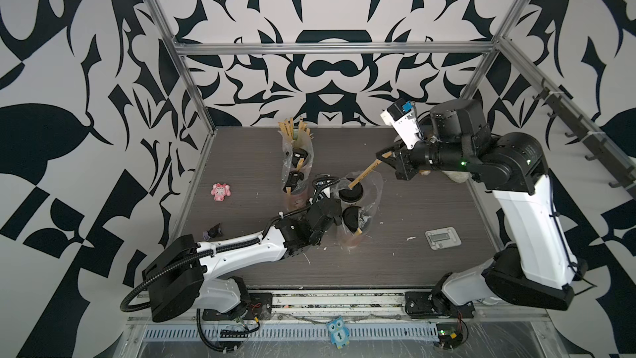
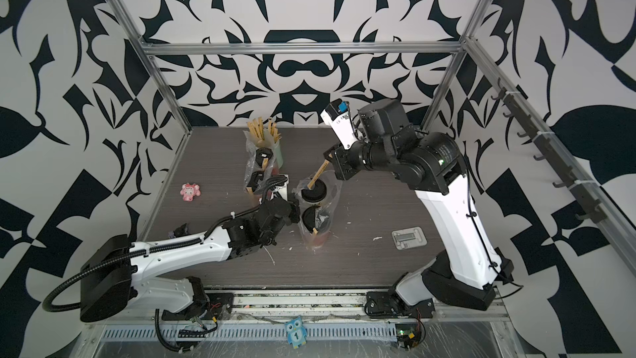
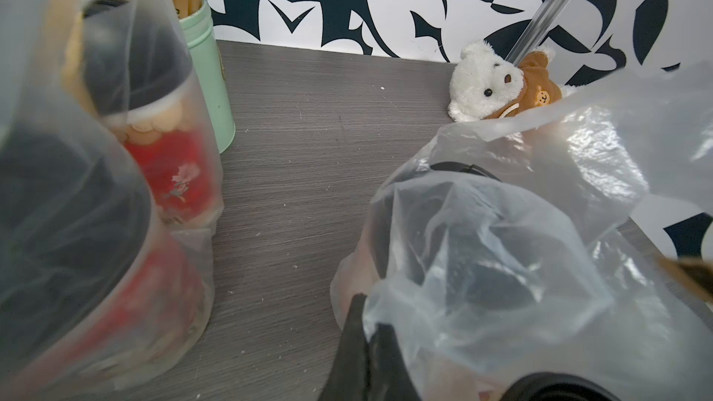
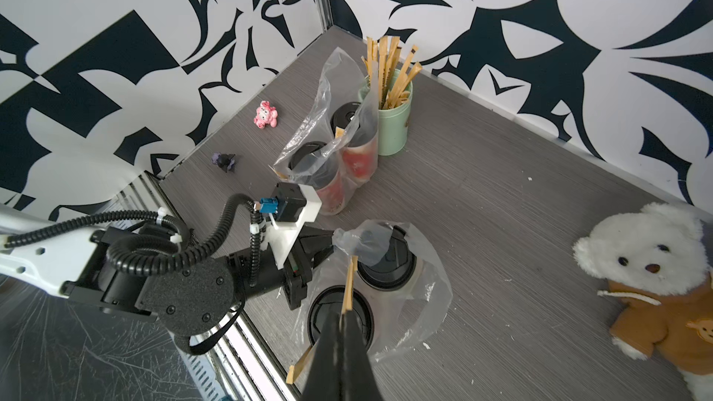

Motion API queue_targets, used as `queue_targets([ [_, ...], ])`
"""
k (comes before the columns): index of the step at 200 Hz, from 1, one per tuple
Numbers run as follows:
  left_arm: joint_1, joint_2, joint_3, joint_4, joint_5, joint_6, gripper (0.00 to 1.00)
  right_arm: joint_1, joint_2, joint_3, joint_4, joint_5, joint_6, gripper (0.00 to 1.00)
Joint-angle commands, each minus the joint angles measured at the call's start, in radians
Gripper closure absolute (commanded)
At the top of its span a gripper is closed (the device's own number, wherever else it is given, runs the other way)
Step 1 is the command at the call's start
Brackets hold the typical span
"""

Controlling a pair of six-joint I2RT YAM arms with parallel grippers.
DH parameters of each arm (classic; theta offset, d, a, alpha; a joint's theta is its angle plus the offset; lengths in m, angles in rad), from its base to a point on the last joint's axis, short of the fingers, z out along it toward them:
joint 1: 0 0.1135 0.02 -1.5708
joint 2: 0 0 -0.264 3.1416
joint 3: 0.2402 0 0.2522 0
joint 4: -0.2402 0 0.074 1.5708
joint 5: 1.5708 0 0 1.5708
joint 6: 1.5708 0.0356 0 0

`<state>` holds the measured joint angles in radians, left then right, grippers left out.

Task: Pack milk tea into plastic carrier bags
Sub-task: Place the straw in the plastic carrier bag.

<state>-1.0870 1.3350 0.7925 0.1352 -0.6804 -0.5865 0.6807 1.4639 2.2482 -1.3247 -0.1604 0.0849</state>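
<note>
Two clear plastic carrier bags stand on the table, each with two black-lidded milk tea cups inside. The far bag (image 1: 297, 167) holds red-sleeved cups (image 3: 173, 175). The near bag (image 1: 373, 187) (image 4: 428, 302) holds two cups whose lids (image 1: 354, 218) (image 4: 389, 268) show from above. My left gripper (image 3: 368, 312) (image 2: 296, 208) is shut on that bag's bunched rim, on the side facing the far bag. My right gripper (image 4: 343, 314) (image 1: 380, 158) is shut on a brown stick (image 4: 350, 283) whose lower end reaches the rear cup's lid (image 1: 351, 192). Another stick leans out of the near bag.
A mint-green holder (image 4: 393, 125) of brown sticks stands behind the far bag. A white teddy bear (image 4: 656, 260) lies at the back right under my right arm. A pink toy (image 1: 220, 192) and a purple scrap (image 1: 213, 230) lie left, a grey plate (image 1: 442, 239) right.
</note>
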Motion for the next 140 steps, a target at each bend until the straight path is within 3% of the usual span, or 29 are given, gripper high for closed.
queue_targets([
  [1, -0.001, 0.0, 0.024, 0.001, -0.008, -0.006, 1.0, 0.005, -0.038, -0.004, -0.022, 0.051, 0.004, 1.0],
  [42, -0.002, -0.006, 0.02, 0.006, -0.01, -0.008, 1.0, 0.005, -0.066, -0.021, -0.016, 0.091, -0.003, 1.0],
  [82, -0.002, -0.018, 0.01, 0.002, -0.011, -0.026, 1.0, 0.005, -0.076, -0.149, 0.065, 0.085, -0.01, 1.0],
  [140, -0.002, -0.049, -0.015, 0.015, -0.006, -0.033, 1.0, 0.005, -0.092, -0.312, 0.282, 0.064, 0.003, 1.0],
])
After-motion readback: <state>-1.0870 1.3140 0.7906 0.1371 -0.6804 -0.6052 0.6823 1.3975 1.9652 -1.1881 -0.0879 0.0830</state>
